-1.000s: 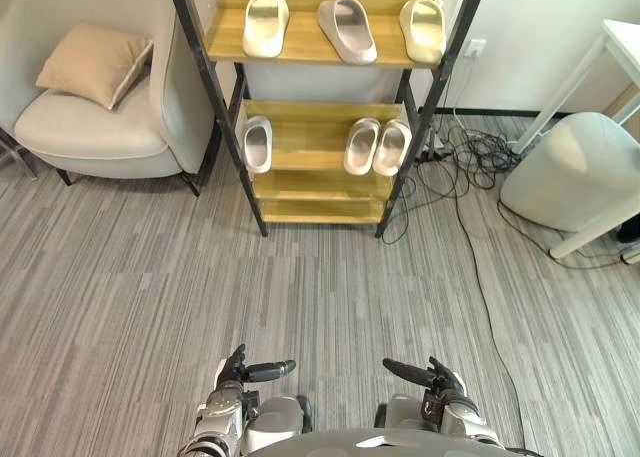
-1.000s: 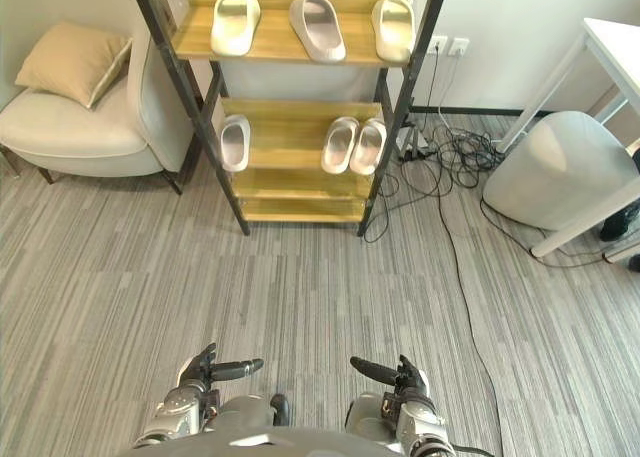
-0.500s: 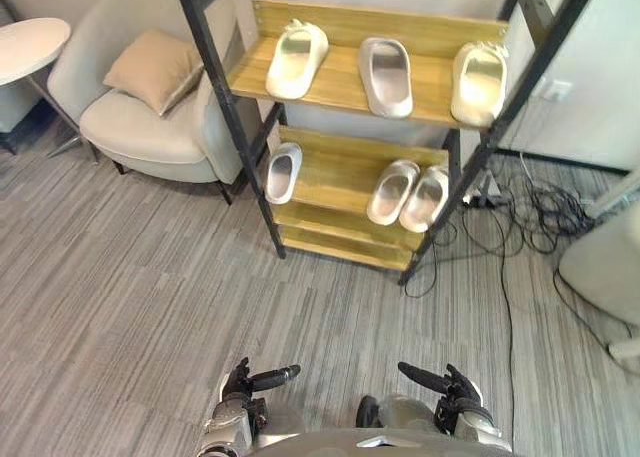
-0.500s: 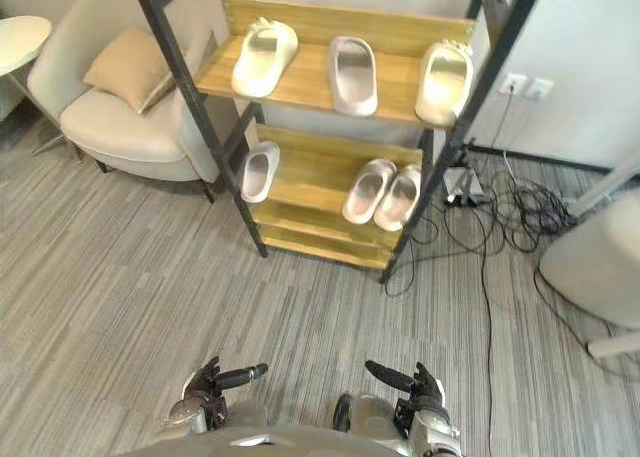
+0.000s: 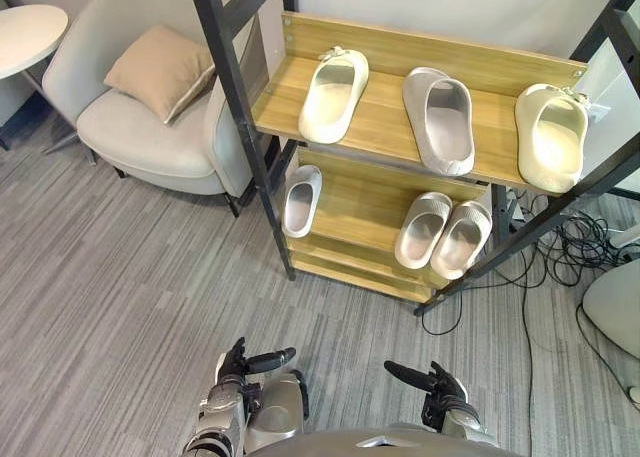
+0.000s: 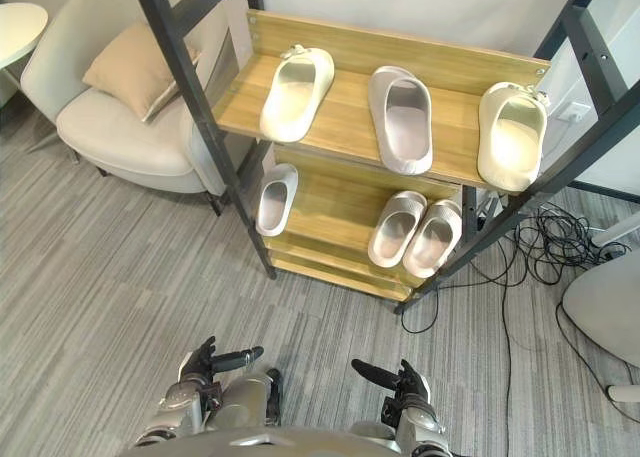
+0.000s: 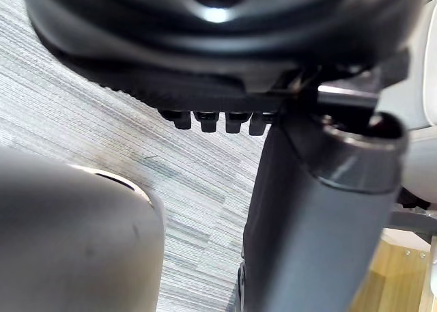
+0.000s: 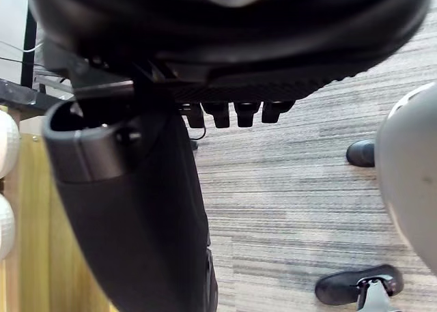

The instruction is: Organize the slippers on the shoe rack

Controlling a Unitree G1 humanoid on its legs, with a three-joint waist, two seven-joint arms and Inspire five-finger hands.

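Six slippers [image 5: 334,95] rest on the shoe rack [image 5: 385,127] in the left eye view, three per shelf. The left hand [image 5: 238,367] and right hand [image 5: 440,385] hang low above the carpet [image 5: 120,277]. Each wrist view shows loosely open fingers [image 7: 208,121], thumb out, holding nothing.

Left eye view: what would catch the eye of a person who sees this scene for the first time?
The shoe rack, black frame with wooden shelves, stands out. Its upper shelf carries a cream slipper, a grey slipper and a second cream slipper, set apart. The lower shelf has a single slipper at the left and a pair at the right. Left of the rack is an armchair with a cushion. The left hand and right hand hang low, holding nothing.
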